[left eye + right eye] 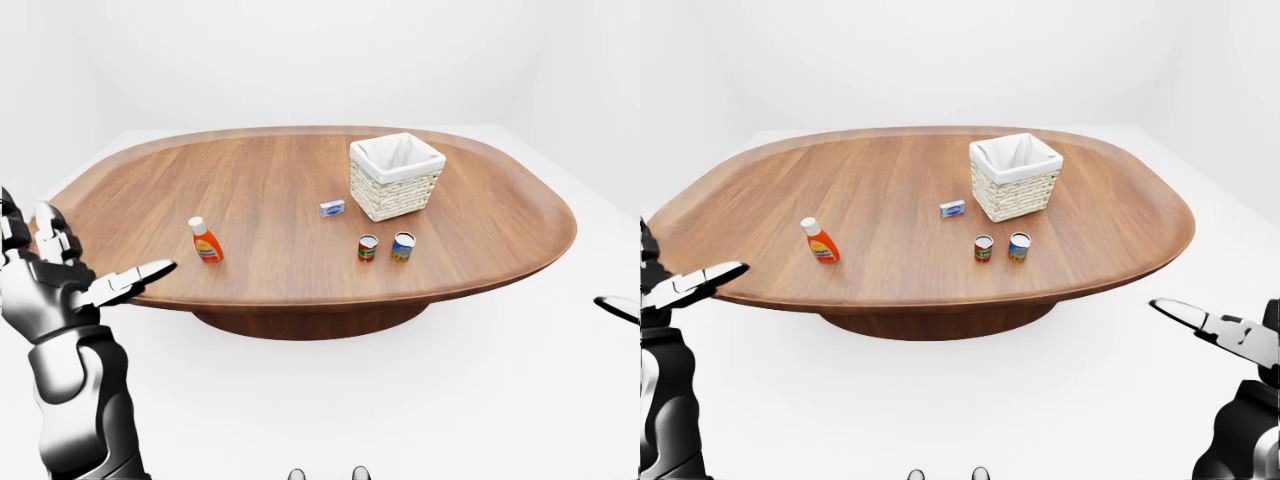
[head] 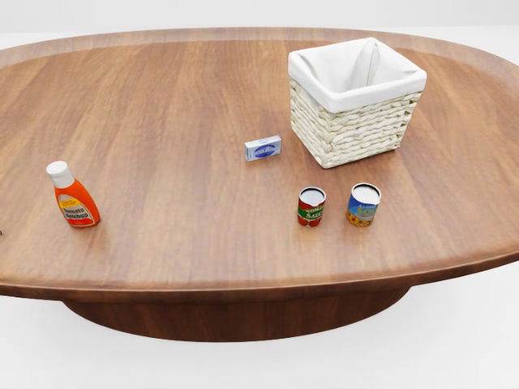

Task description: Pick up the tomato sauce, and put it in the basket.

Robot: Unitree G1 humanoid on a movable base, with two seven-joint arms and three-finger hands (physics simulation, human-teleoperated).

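1. The head view shows only the wooden table (image 2: 162,105) and what stands on it, with neither hand in frame; the two eye views take in the whole oval top, its dark pedestal and the white floor around it.
2. The left hand (image 1: 60,275) shows fully only in the left-eye view, raised at the left edge, fingers spread and one fingertip reaching toward the table rim, holding nothing.
3. The right hand (image 1: 1230,335) shows best in the right-eye view, low at the right edge, fingers extended and apart, empty and well clear of the table.
4. In the head view, far left, a ketchup bottle (image 2: 72,197) stands upright, near the rim at the view's bottom.
5. A small blue-and-white box (image 2: 263,148) lies flat mid-table, just left of the basket.
6. The tomato sauce (image 2: 311,206), a red-and-green can, stands upright below the basket in the head view, near but apart from a blue can (image 2: 363,204) on its right.
7. The basket (image 2: 345,126), woven with a white liner, sits upper right with its opening unobstructed; bare wood surrounds both cans.
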